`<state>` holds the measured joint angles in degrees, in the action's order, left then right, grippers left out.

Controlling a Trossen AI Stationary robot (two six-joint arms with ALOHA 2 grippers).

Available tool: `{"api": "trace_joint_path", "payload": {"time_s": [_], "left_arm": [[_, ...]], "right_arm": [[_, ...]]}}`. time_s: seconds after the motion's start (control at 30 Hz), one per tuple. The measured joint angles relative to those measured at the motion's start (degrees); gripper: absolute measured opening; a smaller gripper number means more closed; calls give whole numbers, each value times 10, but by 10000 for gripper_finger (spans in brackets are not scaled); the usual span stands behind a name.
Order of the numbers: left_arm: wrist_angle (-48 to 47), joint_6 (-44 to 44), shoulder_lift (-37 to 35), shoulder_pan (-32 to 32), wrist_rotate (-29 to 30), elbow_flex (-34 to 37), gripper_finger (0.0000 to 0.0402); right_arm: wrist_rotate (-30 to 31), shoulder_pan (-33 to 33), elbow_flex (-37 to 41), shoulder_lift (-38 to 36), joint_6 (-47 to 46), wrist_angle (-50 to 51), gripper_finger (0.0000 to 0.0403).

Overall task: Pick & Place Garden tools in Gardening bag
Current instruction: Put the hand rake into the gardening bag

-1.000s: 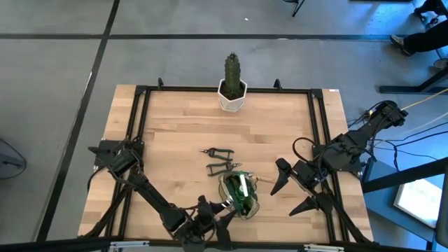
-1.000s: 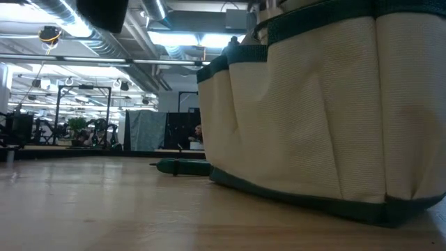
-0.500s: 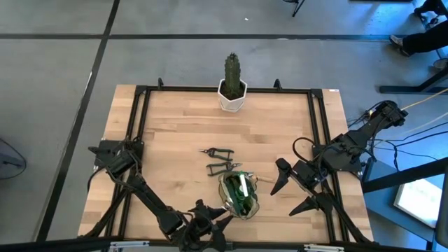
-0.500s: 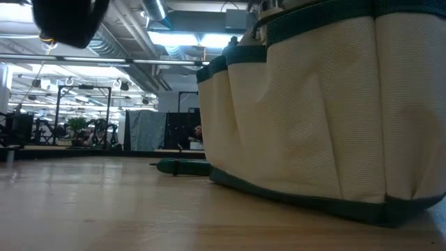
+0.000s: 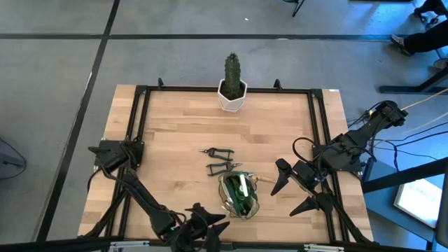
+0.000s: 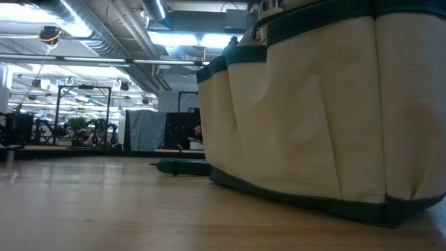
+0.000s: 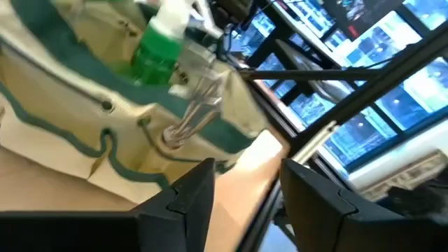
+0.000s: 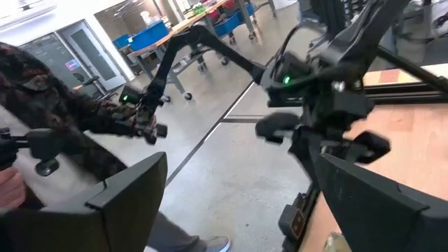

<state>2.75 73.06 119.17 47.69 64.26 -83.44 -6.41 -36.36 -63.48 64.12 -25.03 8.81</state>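
**Two tools on the table, bag near the lower centre**

Two small dark tools lie on the table (image 5: pixel 175 133) in the high view: one tool (image 5: pixel 216 150) just above centre, a second tool (image 5: pixel 221 166) right below it, nearly touching the bag. The bag (image 5: pixel 239 194) stands at lower centre, its open mouth showing green and shiny contents. The left gripper (image 5: pixel 199 227) sits at the bottom edge, lower left of the bag and clear of it, fingers spread with nothing between them. The right gripper (image 5: pixel 297 190) hovers right of the bag, jaws wide and empty. A cactus (image 5: pixel 232 71) in a white pot (image 5: pixel 232 98) stands at the top edge of the table.

The low view is filled on its right side by the bag's (image 6: pixel 327 111) tan wall with green trim. A dark green handle (image 6: pixel 182 166) lies on the wood just left of it.

In the left wrist view, the bag (image 7: pixel 77 133) fills the upper left, with a green sprayer (image 7: pixel 162 49) and metal tines (image 7: pixel 192 115) sticking out of it. The fingers (image 7: pixel 189 196) at the bottom stand apart, empty.

The right wrist view shows that arm's fingers (image 8: pixel 126 203) wide apart at the bottom, the left arm (image 8: pixel 315 84) at upper right, and a person's patterned sleeve (image 8: pixel 63 105) at the left.
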Motion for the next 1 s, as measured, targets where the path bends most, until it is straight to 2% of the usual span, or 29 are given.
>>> {"api": "trace_joint_path", "payload": {"time_s": [0.2,0.3,0.37,0.47,0.57,0.63,0.7,0.77,0.9,1.0], "left_arm": [[-117,37,-74,30,-5,0,126],[-210,88,-111,42,-26,0,116],[-266,129,-138,44,-46,0,109],[-334,180,-188,46,-84,22,98],[-340,192,-243,50,-130,72,92],[-323,191,-282,54,-160,114,91],[-278,171,-316,58,-181,163,91],[-193,123,-347,65,-184,223,91],[107,-25,-393,66,-188,361,90],[352,-70,-396,39,-250,482,90]], "right_arm": [[-61,0,0,0,-17,4,367],[-49,-5,0,0,-32,8,367],[9,-16,4,0,-50,2,367],[162,-44,34,0,-115,-35,367],[287,-74,84,2,-168,-100,367],[337,-91,129,5,-181,-169,367],[366,-105,171,5,-177,-249,367],[386,-113,204,9,-169,-327,367],[418,-129,233,31,-149,-419,367],[457,-138,224,60,-144,-439,367]]}}
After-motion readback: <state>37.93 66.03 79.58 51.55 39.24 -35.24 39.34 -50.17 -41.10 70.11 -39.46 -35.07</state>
